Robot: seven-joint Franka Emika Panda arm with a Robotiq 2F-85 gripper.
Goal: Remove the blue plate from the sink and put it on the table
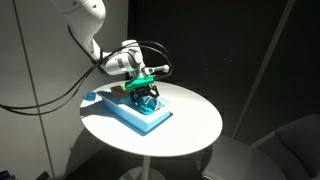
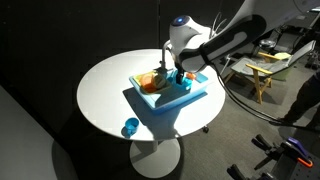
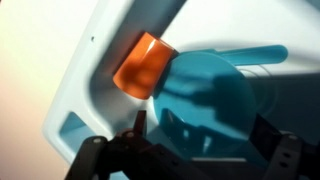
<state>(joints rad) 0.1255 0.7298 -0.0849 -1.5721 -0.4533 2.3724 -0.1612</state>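
Note:
In the wrist view the blue plate [image 3: 215, 85] lies in the basin of the light-blue sink [image 3: 85, 75], touching an orange cup [image 3: 145, 65] on its left. My gripper [image 3: 200, 135] hangs open just above the plate, one finger [image 3: 140, 125] at its left edge and the other off its right edge; nothing is held. In both exterior views the gripper [image 1: 143, 92] [image 2: 178, 78] points down into the sink [image 1: 135, 112] [image 2: 170, 98], which stands on the round white table [image 1: 190, 125] [image 2: 105, 95]. The gripper partly hides the plate there.
A small blue object [image 2: 130, 127] sits on the table near its edge, in front of the sink. The orange cup [image 2: 150, 82] shows at one end of the sink. A yellow-legged chair [image 2: 262, 62] stands behind the arm.

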